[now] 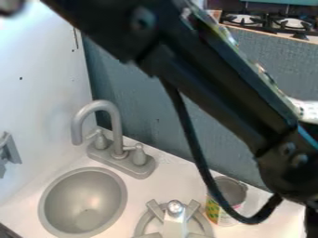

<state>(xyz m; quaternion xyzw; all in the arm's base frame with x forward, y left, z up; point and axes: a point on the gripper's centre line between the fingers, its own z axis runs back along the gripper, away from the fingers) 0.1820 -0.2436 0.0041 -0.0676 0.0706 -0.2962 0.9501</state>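
The black arm (pixel 214 83) slants above the white bench (pixel 166 183); a can (pixel 235 189) stands beside a burner (pixel 154 209), near a grey sink (pixel 84 200) and faucet (pixel 116 132).

A white countertop (pixel 171 179) carries a grey gooseneck faucet (pixel 121 160), grey round basin (pixel 84 200), grey ringed burner (pixel 144 224) and seemingly metal can (pixel 234 191)

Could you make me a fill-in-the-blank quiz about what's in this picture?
The curved faucet stands beside a round grey ____. It has ____ handles at its base. A looping black ____ hangs from the robot arm. In the picture, the can stands to the ____ of the stove burner.

Missing words: sink; two; cable; right.
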